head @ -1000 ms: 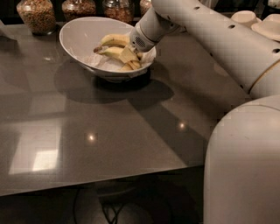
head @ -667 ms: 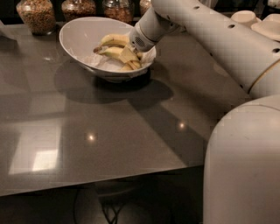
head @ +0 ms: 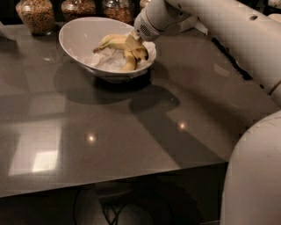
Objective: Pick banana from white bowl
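The white bowl [head: 77, 37] stands tilted at the back of the dark table, lined with crumpled white paper [head: 103, 59]. Yellow bananas [head: 115, 42] lie in its right half, one curving down toward the rim. My gripper [head: 135, 47] reaches down into the bowl from the right and sits right at the bananas, touching them. The white arm [head: 206, 26] runs from the upper right to the gripper. The part of the banana under the gripper is hidden.
Four glass jars of food [head: 37, 15] [head: 78, 8] [head: 117, 9] stand behind the bowl along the back edge. The table's front edge [head: 109, 182] runs across the lower view. My white body [head: 254, 176] fills the lower right corner.
The wrist has shifted slightly up and to the right. The bowl looks unmoved, but the bananas have shifted.
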`<state>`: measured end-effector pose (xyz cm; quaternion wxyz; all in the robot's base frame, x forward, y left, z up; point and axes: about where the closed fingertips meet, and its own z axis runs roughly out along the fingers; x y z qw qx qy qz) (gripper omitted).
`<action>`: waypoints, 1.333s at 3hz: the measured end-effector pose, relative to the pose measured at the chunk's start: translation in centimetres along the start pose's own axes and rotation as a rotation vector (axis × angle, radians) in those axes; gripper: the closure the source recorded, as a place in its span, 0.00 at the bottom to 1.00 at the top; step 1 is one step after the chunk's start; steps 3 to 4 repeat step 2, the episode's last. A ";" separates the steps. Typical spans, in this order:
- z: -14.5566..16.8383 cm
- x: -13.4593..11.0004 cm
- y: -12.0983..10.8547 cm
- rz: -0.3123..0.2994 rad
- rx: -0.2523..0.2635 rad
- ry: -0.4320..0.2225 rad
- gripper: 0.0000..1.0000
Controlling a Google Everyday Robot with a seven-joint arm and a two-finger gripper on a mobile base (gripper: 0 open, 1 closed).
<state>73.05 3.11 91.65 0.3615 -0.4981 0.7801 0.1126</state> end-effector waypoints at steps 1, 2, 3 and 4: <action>-2.0 -1.7 -0.2 -0.006 0.024 -0.033 1.00; -3.8 -2.7 0.4 -0.011 0.008 -0.083 1.00; -3.8 -2.7 0.4 -0.011 0.008 -0.083 1.00; -3.8 -2.7 0.4 -0.011 0.008 -0.083 1.00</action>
